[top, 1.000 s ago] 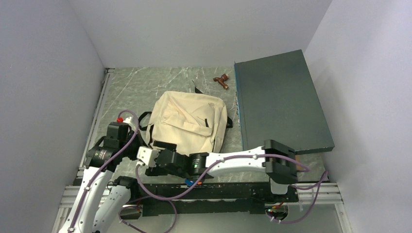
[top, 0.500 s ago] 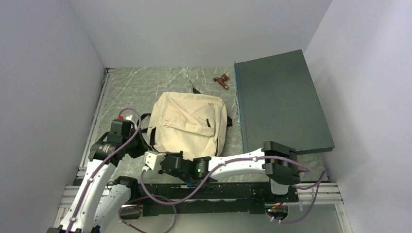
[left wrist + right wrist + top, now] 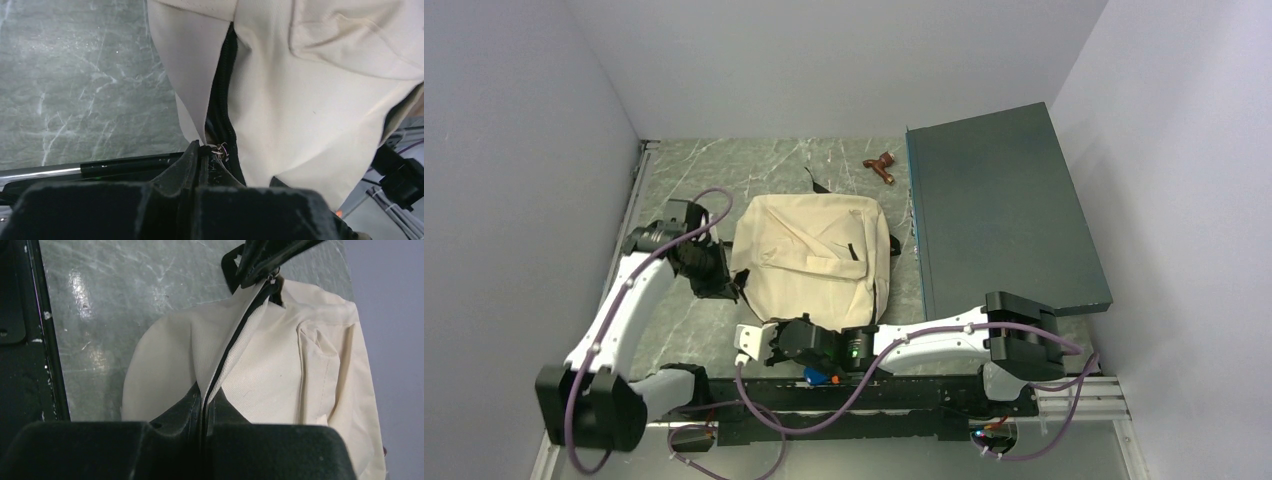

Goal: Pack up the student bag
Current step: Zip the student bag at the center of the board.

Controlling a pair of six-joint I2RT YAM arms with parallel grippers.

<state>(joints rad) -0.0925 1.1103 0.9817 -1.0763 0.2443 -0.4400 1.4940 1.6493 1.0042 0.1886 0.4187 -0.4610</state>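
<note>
The student bag (image 3: pixel 814 255), cream canvas with black straps, lies flat in the middle of the table. My left gripper (image 3: pixel 724 288) is at its left edge, shut on the metal zipper pull (image 3: pixel 216 149) at the end of the black zip (image 3: pixel 222 90). My right gripper (image 3: pixel 769 340) is at the bag's near edge, shut on the zip itself. In the right wrist view the zip line (image 3: pixel 235 335) runs from my right gripper (image 3: pixel 205 395) up to the left gripper's fingers (image 3: pixel 265 257). The inside of the bag is hidden.
A big dark teal flat box (image 3: pixel 1004 210) lies along the right side, close to the bag. A small brown object (image 3: pixel 882 166) sits at the back by the box's corner. A black rail (image 3: pixel 904 395) runs along the near edge. Grey walls stand on three sides.
The right gripper has shut on the bag's near edge. The left arm has swung away from me up the bag's left side, still shut on the zipper pull. The bag has shifted slightly.
</note>
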